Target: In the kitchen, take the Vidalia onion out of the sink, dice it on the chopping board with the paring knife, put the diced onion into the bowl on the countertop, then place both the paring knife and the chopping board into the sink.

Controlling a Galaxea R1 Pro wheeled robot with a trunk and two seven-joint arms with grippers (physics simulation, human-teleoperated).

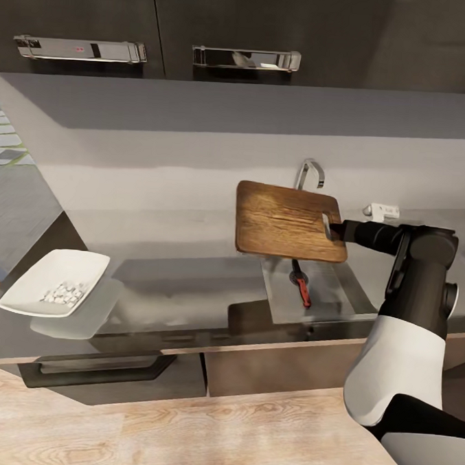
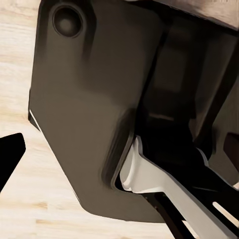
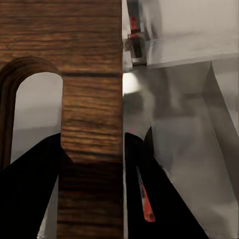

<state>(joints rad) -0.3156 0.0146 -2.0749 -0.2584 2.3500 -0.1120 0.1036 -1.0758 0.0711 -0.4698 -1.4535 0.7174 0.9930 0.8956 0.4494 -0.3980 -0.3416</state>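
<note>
1. Chopping board: held in the air above the far part of the sink, its broad face tipped up steeply and its handle end to the right. By my reading it is carried tilted, not flat.

2. Right gripper: it reaches in from the right and is closed on the board's edge at the handle hole. In the right wrist view one dark finger passes through the slot while the other lies against the board's outer edge, so the strip of wood between slot and rim is pinched. That strip is the one narrow part of the board, which likely explains the choice of grip.

3. Paring knife: already lying in the basin below the board, red handle toward the near side. The right wrist view catches its red handle beside the finger.

4. Tap: rises just beyond the board's far edge, close enough that a descent could clip it.

5. Bowl: well to the left on the countertop, with the diced onion heaped inside, so only the board remains to be put away.

6. Left gripper: one dark fingertip juts over pale wood floor beside the robot's own body; I cannot tell how far it is open.
</note>
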